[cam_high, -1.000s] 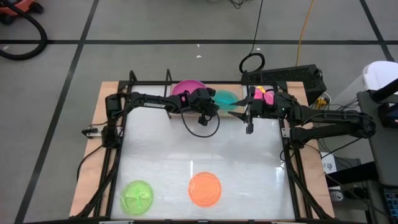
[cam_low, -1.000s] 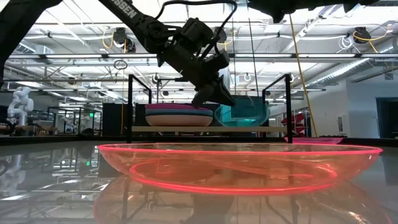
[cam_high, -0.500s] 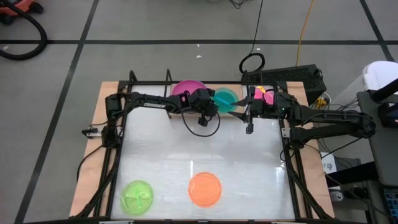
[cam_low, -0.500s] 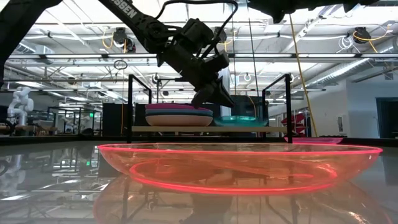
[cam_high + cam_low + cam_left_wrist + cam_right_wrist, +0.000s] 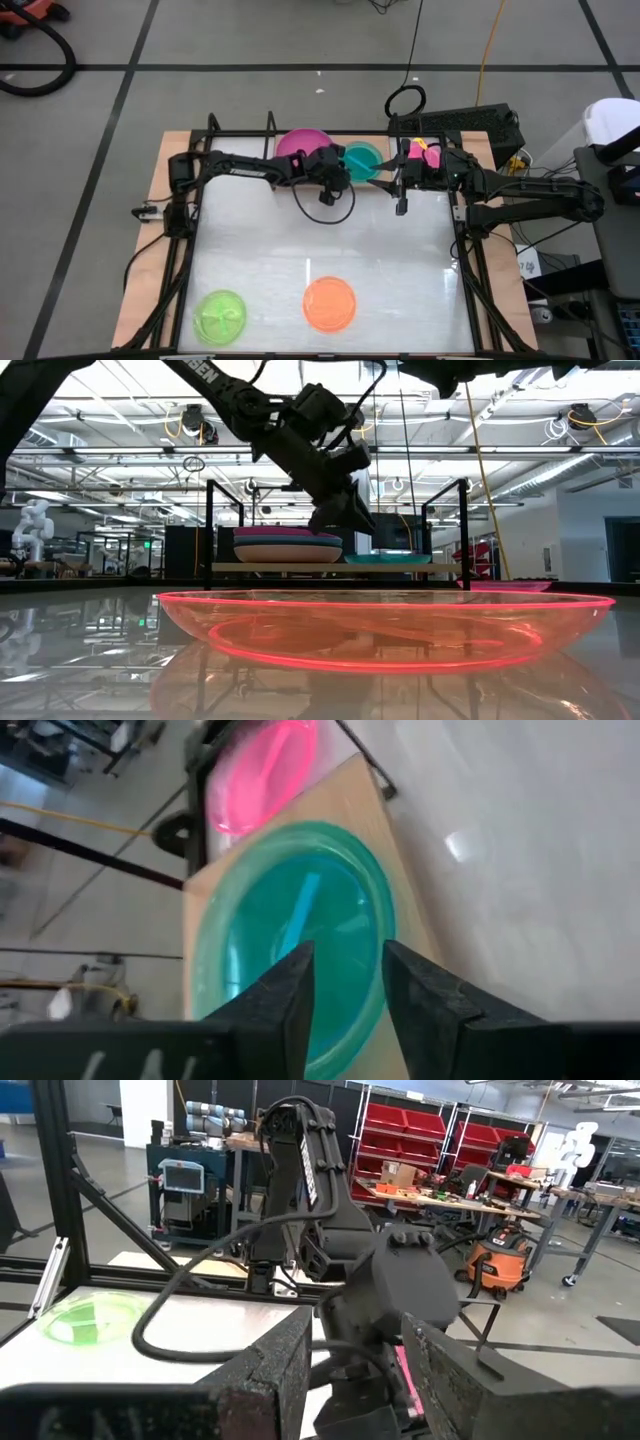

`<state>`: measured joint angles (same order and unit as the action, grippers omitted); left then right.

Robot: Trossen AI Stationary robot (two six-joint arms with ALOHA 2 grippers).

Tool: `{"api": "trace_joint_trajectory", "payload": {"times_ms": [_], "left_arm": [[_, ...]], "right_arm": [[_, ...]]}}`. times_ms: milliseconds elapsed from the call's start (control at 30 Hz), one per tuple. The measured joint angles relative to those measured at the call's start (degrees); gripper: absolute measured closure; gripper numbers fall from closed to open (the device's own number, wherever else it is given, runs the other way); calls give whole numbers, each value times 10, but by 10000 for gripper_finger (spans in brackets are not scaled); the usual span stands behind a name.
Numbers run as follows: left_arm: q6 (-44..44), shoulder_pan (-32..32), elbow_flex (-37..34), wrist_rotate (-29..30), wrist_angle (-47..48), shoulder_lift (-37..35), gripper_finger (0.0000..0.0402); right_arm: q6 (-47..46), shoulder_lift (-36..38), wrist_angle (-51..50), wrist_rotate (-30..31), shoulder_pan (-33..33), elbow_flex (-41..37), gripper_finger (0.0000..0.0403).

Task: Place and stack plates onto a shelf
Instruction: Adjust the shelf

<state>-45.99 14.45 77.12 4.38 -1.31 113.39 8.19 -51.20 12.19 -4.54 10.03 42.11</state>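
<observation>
A cyan plate (image 5: 362,160) lies flat on the light-wood shelf (image 5: 330,567) at the table's far edge. It sits right of a stack of plates with a magenta one on top (image 5: 300,142). My left gripper (image 5: 350,990) is open. It hangs just over the cyan plate's (image 5: 300,920) near-left rim, slanting down, one finger on each side of the rim, and no touch shows. My right gripper (image 5: 360,1380) is open and raised at the shelf's right end, with nothing between its fingers.
An orange plate (image 5: 329,303) and a lime green plate (image 5: 220,315) lie near the table's front edge. A magenta plate (image 5: 260,775) lies beyond the shelf's right end. Black frame uprights (image 5: 211,530) stand at the shelf's ends. The white tabletop (image 5: 320,240) between shelf and front plates is bare.
The cyan plate, which was held tilted up over the shelf, has come down flat onto the board beside the stack. My left gripper has let go of it and stays just above its rim.
</observation>
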Motion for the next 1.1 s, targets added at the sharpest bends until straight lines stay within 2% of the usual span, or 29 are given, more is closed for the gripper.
{"api": "trace_joint_trajectory", "payload": {"times_ms": [267,533,633,733,900,1100], "left_arm": [[22,-21,0,10,20,-85,266],[169,-28,-1,0,151,-233,266],[199,-28,-33,-14,161,-289,266],[219,-28,-102,-14,114,-345,266],[271,-28,-251,-14,-39,-436,266],[338,-32,-386,-14,-172,-522,266]], "right_arm": [[0,0,2,0,0,0,262],[0,10,4,1,0,0,262],[-2,12,3,4,0,3,262],[-13,12,-10,4,1,14,262],[-15,12,-78,8,1,42,262],[-15,12,-207,77,2,78,262]]}}
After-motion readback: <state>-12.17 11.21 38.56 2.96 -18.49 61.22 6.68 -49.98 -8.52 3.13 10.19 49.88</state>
